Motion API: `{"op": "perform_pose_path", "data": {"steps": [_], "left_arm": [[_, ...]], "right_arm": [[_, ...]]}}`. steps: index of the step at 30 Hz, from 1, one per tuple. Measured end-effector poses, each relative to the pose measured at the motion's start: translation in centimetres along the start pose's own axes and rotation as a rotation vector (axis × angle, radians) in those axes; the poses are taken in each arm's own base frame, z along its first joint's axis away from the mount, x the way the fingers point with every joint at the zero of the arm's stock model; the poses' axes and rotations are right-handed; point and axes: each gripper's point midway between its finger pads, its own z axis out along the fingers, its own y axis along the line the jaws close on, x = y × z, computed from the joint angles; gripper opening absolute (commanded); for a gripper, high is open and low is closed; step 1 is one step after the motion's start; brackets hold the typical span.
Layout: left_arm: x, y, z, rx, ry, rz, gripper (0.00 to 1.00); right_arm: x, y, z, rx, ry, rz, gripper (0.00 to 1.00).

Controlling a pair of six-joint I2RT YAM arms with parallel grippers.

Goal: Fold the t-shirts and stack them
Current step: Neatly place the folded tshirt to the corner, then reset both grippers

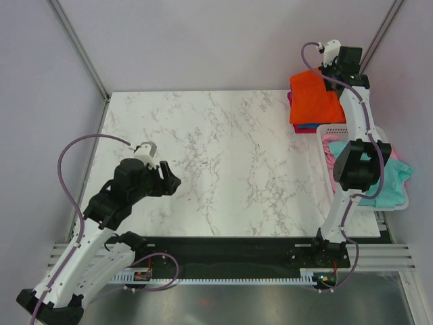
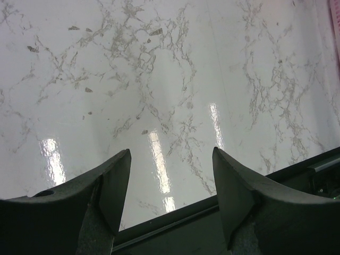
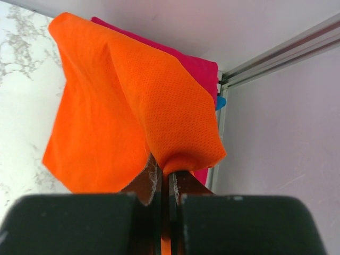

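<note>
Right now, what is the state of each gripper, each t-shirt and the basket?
left gripper: open, holding nothing, above the table.
right gripper: shut on an edge of the orange t-shirt.
orange t-shirt: folded, on top of the stack, one edge pinched.
magenta t-shirt: folded, under the orange one.
blue t-shirt: lower in the stack, mostly hidden.
basket: upright, holding shirts.
pink t-shirt: crumpled in the basket.
teal t-shirt: crumpled in the basket.

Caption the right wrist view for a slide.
Right gripper shut on the orange t-shirt, magenta t-shirt behind it.
</note>
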Motion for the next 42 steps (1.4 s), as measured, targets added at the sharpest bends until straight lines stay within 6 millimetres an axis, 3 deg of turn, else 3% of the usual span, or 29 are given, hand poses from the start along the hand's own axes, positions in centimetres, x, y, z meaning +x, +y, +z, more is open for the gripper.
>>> {"op": "perform_pose_path", "data": {"steps": [5, 12, 18, 20, 21, 22, 24, 25, 27, 32, 35, 38, 42], "left_arm": [[0.2, 0.1, 0.1, -0.001, 0.005, 0.001, 0.7], [0.3, 0.1, 0.1, -0.003, 0.008, 0.001, 0.7], [0.4, 0.2, 0.3, -0.007, 0.016, 0.001, 0.7], [0.4, 0.2, 0.4, -0.009, 0.018, 0.001, 0.7], [0.5, 0.2, 0.4, -0.01, 0.02, 0.001, 0.7], [0.5, 0.3, 0.4, -0.011, 0.021, 0.001, 0.7], [0.5, 0.3, 0.4, -0.011, 0.022, 0.001, 0.7], [0.5, 0.3, 0.4, -0.011, 0.022, 0.001, 0.7], [0.5, 0.3, 0.5, -0.012, 0.023, 0.001, 0.7], [0.5, 0.3, 0.4, -0.011, 0.02, 0.001, 0.7], [0.4, 0.3, 0.4, -0.012, 0.016, -0.001, 0.7], [0.2, 0.7, 0.3, -0.024, 0.007, -0.011, 0.7], [-0.2, 1.0, 0.0, -0.029, -0.014, -0.021, 0.7]], "right_arm": [[1.0, -1.6, 2.5, 0.031, -0.004, -0.016, 0.0], [3.6, -3.6, 7.9, 0.093, -0.012, -0.03, 0.03], [4.7, -4.7, 12.3, 0.154, -0.071, -0.041, 0.04], [5.0, -4.7, 14.0, 0.168, -0.095, -0.039, 0.11], [5.2, -4.6, 14.8, 0.173, -0.104, -0.038, 0.25], [5.6, -4.5, 15.5, 0.175, -0.111, -0.031, 0.52], [6.1, -4.3, 16.4, 0.181, -0.122, -0.021, 0.78], [6.1, -4.2, 16.7, 0.185, -0.13, -0.013, 0.84], [6.1, -4.6, 16.9, 0.213, -0.141, 0.002, 0.86], [4.7, -7.0, 15.9, 0.33, -0.186, 0.046, 0.96], [3.9, -8.9, 13.6, 0.429, -0.187, 0.078, 0.98], [1.4, -12.1, 9.2, 0.561, -0.218, 0.139, 0.98], [-3.9, -16.2, 0.6, 0.675, -0.35, 0.29, 0.98]]}}
